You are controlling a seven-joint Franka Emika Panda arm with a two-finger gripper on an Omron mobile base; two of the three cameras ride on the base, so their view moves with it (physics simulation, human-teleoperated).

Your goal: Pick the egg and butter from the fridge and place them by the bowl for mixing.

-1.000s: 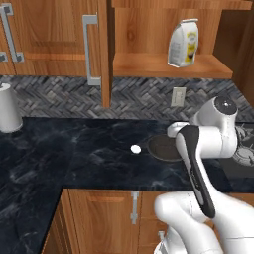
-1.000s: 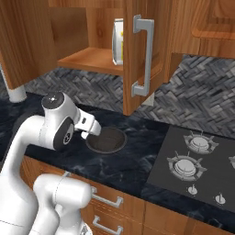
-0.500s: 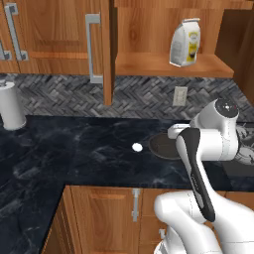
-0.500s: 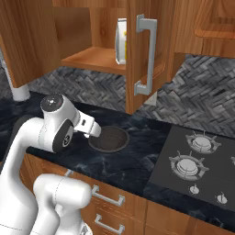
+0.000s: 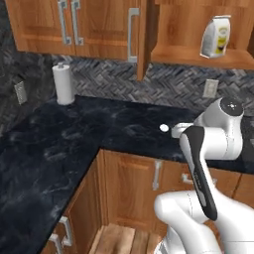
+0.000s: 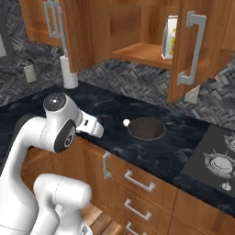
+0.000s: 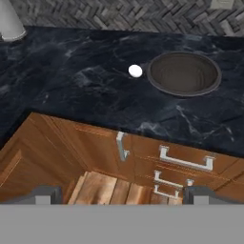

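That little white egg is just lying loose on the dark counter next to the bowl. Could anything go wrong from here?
Possibly. The small white egg lies loose on the black marbled counter, just beside the round dark grey-brown bowl; a nudge might roll it toward the counter edge. The open gripper holds nothing and no butter is by the bowl, so that step remains.

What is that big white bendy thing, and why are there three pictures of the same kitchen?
The white thing is a robot arm on a base that can drive. Two cameras ride behind it, one on each side, so you see the kitchen from the left and from the right. The third camera sits on its hand and looks down past two dark fingertips. The hand is open and holds nothing. On the dark counter a small white egg lies beside a round dark bowl, close to its rim. A paper towel roll stands by the wall, and a stove sits at the right.
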